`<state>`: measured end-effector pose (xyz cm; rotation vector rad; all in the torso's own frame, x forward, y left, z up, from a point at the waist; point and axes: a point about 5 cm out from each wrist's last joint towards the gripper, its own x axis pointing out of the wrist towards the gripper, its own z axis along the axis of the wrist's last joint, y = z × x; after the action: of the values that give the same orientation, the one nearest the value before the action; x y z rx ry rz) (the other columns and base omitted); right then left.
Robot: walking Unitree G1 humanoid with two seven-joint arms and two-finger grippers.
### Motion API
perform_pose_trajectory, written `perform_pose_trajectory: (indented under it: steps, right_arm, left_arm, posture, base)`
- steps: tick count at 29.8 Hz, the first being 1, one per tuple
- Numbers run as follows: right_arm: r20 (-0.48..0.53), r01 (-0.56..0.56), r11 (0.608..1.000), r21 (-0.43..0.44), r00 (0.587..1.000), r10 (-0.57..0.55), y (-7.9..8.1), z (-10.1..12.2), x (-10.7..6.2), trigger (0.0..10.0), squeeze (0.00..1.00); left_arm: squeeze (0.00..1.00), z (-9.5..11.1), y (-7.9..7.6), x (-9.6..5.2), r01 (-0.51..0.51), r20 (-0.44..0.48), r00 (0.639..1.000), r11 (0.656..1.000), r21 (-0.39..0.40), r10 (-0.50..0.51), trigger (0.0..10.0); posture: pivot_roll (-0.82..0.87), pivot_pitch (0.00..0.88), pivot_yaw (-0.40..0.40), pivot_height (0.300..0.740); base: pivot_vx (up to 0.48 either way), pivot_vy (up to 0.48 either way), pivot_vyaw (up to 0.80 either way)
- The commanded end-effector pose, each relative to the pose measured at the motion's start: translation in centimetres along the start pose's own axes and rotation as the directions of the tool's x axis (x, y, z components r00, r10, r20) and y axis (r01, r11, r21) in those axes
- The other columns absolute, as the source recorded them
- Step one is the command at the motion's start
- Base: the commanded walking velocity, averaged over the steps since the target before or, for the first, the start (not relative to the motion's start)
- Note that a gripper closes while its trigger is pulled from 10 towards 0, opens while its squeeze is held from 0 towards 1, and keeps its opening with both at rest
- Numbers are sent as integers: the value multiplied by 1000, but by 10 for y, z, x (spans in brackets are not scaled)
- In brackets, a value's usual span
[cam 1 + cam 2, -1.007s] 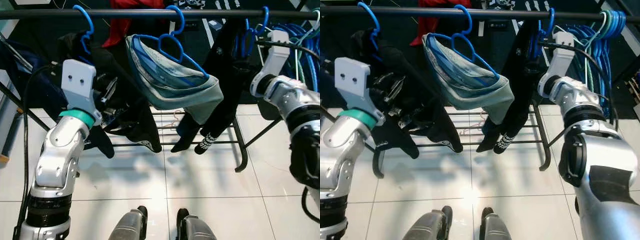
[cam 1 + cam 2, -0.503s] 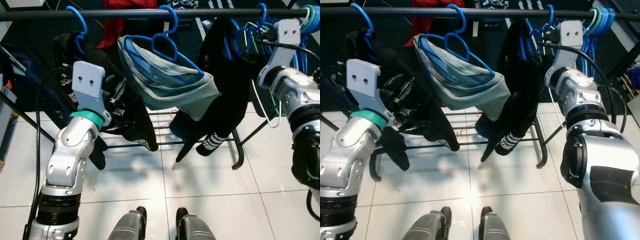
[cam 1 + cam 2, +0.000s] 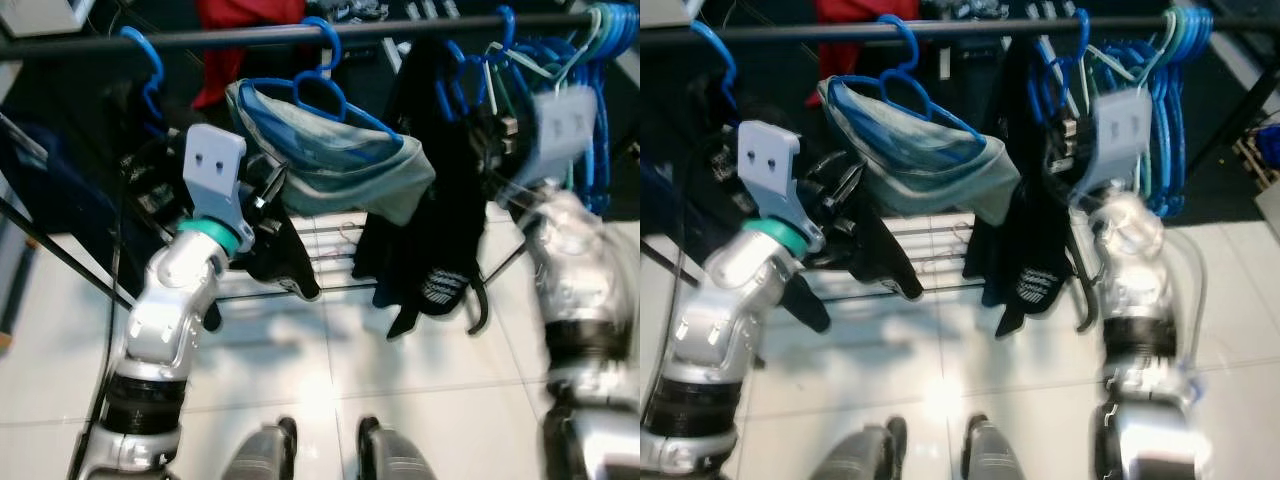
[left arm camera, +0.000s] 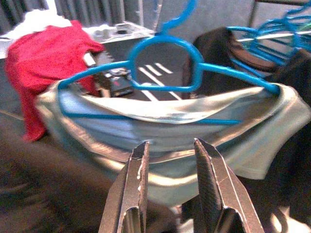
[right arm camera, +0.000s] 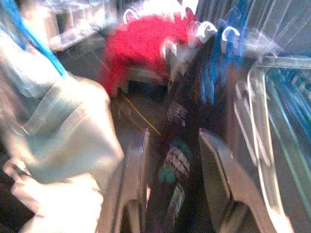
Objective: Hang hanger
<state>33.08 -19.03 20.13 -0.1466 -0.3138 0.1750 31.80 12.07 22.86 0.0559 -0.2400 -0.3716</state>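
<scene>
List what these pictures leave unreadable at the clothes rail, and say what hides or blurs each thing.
- Right gripper: motion blur smears the right wrist view and the right arm in both eye views; what lies past its open fingers is unclear.
- Black garment: its hanger's shape is buried under the cloth.
- Bunch of blue hangers: too overlapped and blurred to count.
- Left gripper: open before the grey-green garment; whether it touches is uncertain.

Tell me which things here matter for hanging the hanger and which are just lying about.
Job:
- blue hanger carrying a pale green garment
- rail
- left gripper, open, facing that garment
- right gripper, open, near the black garment

Lying about:
- red cloth behind the rail
- bunch of spare hangers
</scene>
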Motion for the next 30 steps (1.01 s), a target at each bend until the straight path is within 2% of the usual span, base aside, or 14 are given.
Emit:
perform_pose_trajectory:
  steps: [1, 2, 4, 5, 6, 12, 14, 16, 17, 19, 25, 27, 29, 30]
  right_arm:
    - [19, 3, 1000, -24, 1000, -2, 6, 6, -2, 10000, 0]
    - [52, 39, 999, -34, 998, -37, 23, 6, -27, 10000, 0]
    - [83, 35, 997, -68, 996, -29, 34, 8, -40, 10000, 0]
    - [83, 35, 997, -68, 996, -29, 34, 8, -40, 10000, 0]
    - [142, 42, 986, -161, 990, -19, 32, 17, -39, 10000, 0]
    - [223, 39, 966, -257, 975, 20, 19, 39, -25, 10000, 0]
    - [200, -11, 978, -210, 978, 54, 14, 40, -16, 10000, 0]
    - [109, -121, 993, -12, 987, 122, 11, 32, -4, 10000, 0]
    - [109, -121, 993, -12, 987, 122, 11, 32, -4, 10000, 0]
    - [-6, -319, 943, 92, 947, 321, 16, 15, 5, 10000, 0]
    - [-103, -482, 876, -2, 871, 479, 13, 4, 15, 10000, 0]
    - [-103, -482, 876, -2, 871, 479, 13, 4, 15, 10000, 0]
    - [-122, -522, 851, -53, 850, 513, 12, 5, 19, 10000, 0]
    - [-159, -555, 816, -164, 831, 533, 9, 7, 24, 10000, 0]
  left_arm:
    - [0, -6, 0, -2, 7, -20, 1000, 1000, -16, -8, 10000]
    - [0, -9, -1, -2, 16, -30, 999, 1000, -25, -17, 10000]
    - [0, -11, -1, -2, 15, -36, 999, 999, -29, -16, 10000]
    - [0, -11, -1, -2, 15, -36, 999, 999, -29, -16, 10000]
    - [0, -12, -1, -2, 7, -36, 999, 1000, -30, -8, 10000]
    - [0, -14, -2, -1, -10, -31, 999, 999, -33, 9, 10000]
    - [0, -14, -2, -1, -16, -28, 1000, 999, -34, 15, 10000]
    - [0, -14, -2, -1, -21, -25, 999, 999, -27, 20, 10000]
    - [0, -14, -2, -1, -21, -25, 999, 999, -27, 20, 10000]
    - [0, -13, 4, -3, -36, -26, 999, 999, -16, 36, 10000]
    - [0, -10, 11, -6, -61, -25, 998, 998, 2, 61, 10000]
    - [0, -10, 11, -6, -61, -25, 998, 998, 2, 61, 10000]
    - [0, -10, 12, -7, -66, -25, 997, 998, 5, 67, 10000]
    - [0, -9, 14, -9, -71, -27, 997, 997, 8, 71, 10000]
  posture:
    - [-120, 157, 104, 740]
    - [-132, 153, 101, 740]
    - [-135, 149, 96, 740]
    - [-135, 149, 96, 740]
    - [-138, 142, 83, 740]
    - [-135, 132, 73, 740]
    - [-127, 130, 71, 740]
    - [-115, 128, 73, 740]
    - [-115, 128, 73, 740]
    - [-84, 134, 70, 740]
    - [-53, 145, 64, 740]
    - [-53, 145, 64, 740]
    - [-44, 148, 63, 740]
    - [-33, 153, 64, 740]
  base:
    - [0, 0, 0]
    - [0, 0, 0]
    - [0, 0, 0]
    - [0, 0, 0]
    - [0, 0, 0]
    - [0, 0, 0]
    - [0, 0, 0]
    - [0, 0, 0]
    - [0, 0, 0]
    - [0, 0, 0]
    - [0, 0, 0]
    - [0, 0, 0]
    - [0, 0, 0]
    - [0, 0, 0]
